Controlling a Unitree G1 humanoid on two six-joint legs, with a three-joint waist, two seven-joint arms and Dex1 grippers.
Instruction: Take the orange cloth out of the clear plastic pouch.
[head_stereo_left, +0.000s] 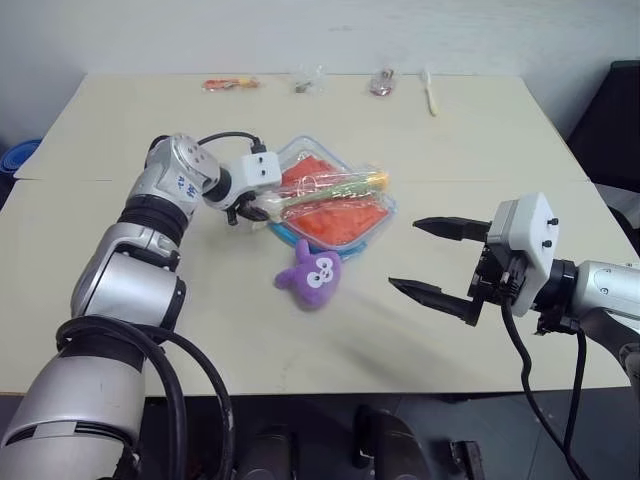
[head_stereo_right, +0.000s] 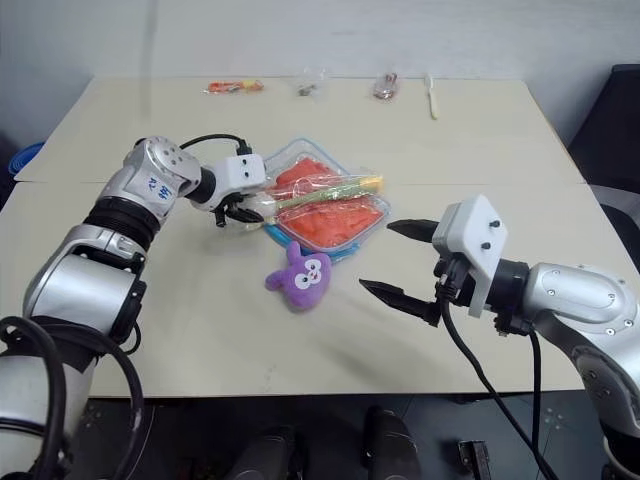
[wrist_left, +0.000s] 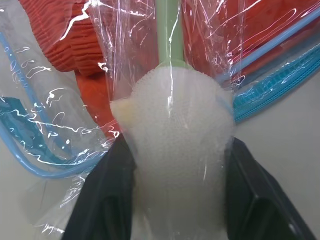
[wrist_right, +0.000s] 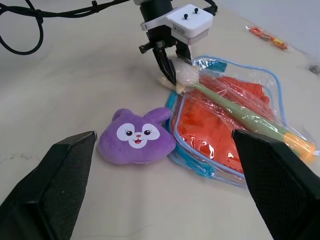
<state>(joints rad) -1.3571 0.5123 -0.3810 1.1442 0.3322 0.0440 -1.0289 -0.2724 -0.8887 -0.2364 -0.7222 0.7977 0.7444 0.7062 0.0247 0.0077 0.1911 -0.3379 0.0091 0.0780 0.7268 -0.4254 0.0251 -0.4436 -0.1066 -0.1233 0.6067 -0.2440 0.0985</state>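
The left gripper is clamped on the bagged brush's head lying across the clear plastic pouch holding the orange cloth mid-table, while the right gripper hovers right with fingers apart

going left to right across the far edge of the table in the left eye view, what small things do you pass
orange-red packet → small clear packet → small dark, shiny item → pale stick-like utensil
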